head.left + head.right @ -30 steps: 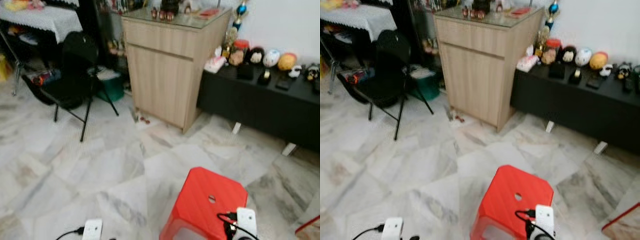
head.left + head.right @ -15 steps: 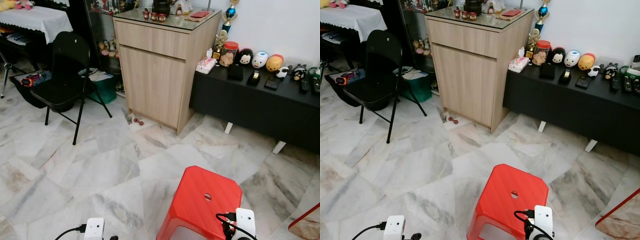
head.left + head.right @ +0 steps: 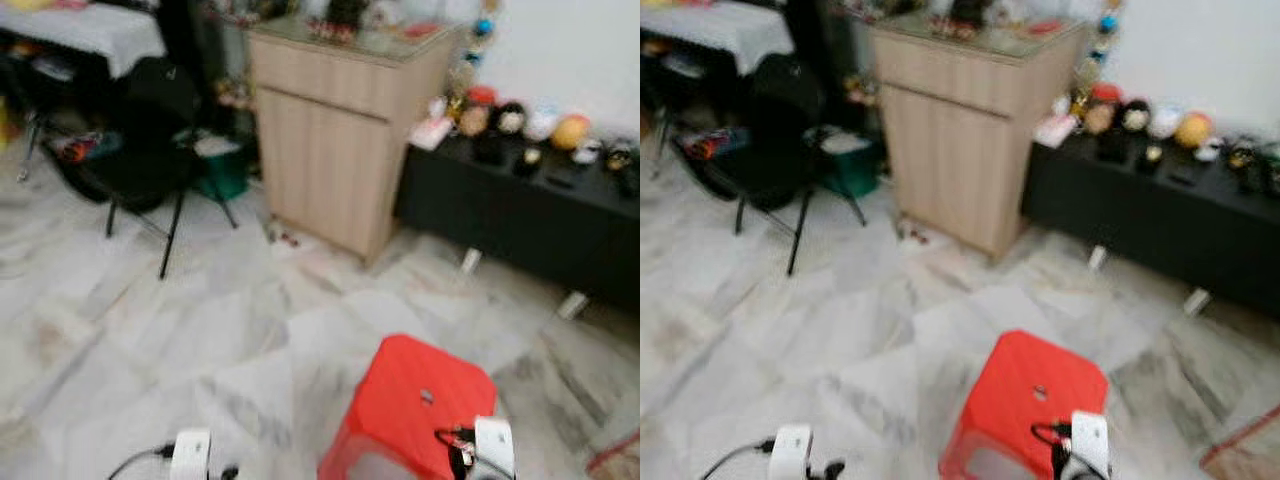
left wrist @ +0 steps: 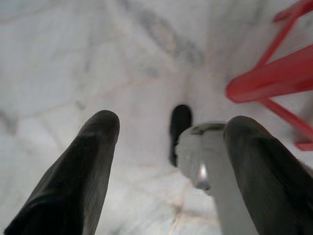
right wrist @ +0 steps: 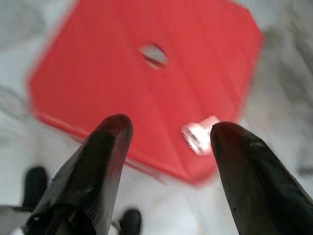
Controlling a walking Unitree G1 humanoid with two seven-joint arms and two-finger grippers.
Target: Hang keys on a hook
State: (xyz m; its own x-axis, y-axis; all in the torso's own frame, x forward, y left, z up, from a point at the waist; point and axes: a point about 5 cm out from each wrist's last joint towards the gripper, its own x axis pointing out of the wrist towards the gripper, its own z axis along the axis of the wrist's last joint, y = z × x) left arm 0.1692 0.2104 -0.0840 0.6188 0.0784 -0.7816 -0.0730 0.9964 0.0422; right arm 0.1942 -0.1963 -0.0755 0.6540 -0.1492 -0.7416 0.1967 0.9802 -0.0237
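Two grippers hang low at the near edge of the scene, both with their black fingers spread apart and nothing between them. The left gripper [image 4: 171, 161] points down at pale marble floor [image 3: 150, 330], with a blurred whitish part of the robot's own body just beside one finger and a red leg of the stool off to the side. The right gripper [image 5: 168, 147] hangs over the red stool [image 3: 420, 400], whose flat top has a small slot in the middle; a small pale, shiny thing [image 5: 200, 134] lies on that top near its edge, too blurred to name. No keys or hook can be made out anywhere, so I cannot tell where they are.

From the head, both views are blurred. The white wrist housings show at the bottom edge, left and right, and the stool stands on the floor near right, just beyond the right wrist. Farther off on the left a black folding chair [image 3: 140, 140] stands on the marble, with a green bin [image 3: 225, 170] behind it. In the middle, farther back, is a light wooden cabinet [image 3: 340, 140] with small objects on its top. To its right a low black bench [image 3: 530, 215] runs along a white wall [image 3: 570, 50], carrying a row of small figurines and round toys [image 3: 520, 120]. At far left, a table with a white cloth [image 3: 90, 25] is partly in view.
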